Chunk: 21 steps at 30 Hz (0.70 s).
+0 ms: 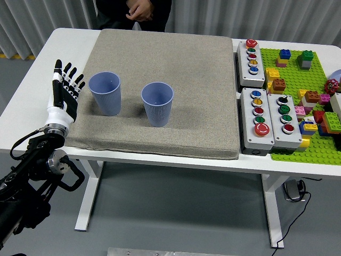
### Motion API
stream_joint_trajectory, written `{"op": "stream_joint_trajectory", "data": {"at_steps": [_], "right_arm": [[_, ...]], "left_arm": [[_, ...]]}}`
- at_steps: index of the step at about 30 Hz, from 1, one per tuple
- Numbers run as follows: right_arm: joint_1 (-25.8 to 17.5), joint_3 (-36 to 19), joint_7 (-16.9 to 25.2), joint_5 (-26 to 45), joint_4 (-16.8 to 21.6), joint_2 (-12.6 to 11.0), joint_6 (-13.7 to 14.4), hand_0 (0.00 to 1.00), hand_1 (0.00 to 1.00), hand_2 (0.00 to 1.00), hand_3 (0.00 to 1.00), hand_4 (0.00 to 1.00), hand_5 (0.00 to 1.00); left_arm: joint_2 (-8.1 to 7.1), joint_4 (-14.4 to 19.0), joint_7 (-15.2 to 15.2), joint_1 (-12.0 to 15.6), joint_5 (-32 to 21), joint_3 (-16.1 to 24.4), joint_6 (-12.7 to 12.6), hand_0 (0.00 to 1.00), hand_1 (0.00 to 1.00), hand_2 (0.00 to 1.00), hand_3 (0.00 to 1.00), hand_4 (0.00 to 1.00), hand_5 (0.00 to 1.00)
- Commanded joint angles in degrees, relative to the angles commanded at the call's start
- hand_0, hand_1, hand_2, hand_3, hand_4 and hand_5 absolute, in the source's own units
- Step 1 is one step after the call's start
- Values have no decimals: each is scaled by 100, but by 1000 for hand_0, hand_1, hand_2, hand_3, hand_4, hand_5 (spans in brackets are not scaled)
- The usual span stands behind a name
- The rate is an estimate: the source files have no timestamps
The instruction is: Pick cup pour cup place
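Left hand [64, 92] spread, left cup [105, 93] just beside

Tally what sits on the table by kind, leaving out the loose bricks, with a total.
Blue cups: 2, left cup and right cup
Grey mat: 1
Button boxes: 3, far box, near-left box, near-right box
Green brick baseplate: 1
Total: 7
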<state>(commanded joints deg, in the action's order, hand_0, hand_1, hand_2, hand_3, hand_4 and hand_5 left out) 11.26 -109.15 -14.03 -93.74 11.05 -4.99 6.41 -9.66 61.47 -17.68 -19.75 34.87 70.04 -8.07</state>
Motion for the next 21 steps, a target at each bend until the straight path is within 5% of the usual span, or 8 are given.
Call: {"op": "stream_joint_trajectory", "data": {"at_steps": [21], "right_arm": [[18, 48, 30, 66, -17, -19, 14, 697, 636, 593, 598, 2, 244]], "left_arm": [[30, 55, -31, 7, 66, 14, -118, 907, 899, 984, 955, 814, 998]]}}
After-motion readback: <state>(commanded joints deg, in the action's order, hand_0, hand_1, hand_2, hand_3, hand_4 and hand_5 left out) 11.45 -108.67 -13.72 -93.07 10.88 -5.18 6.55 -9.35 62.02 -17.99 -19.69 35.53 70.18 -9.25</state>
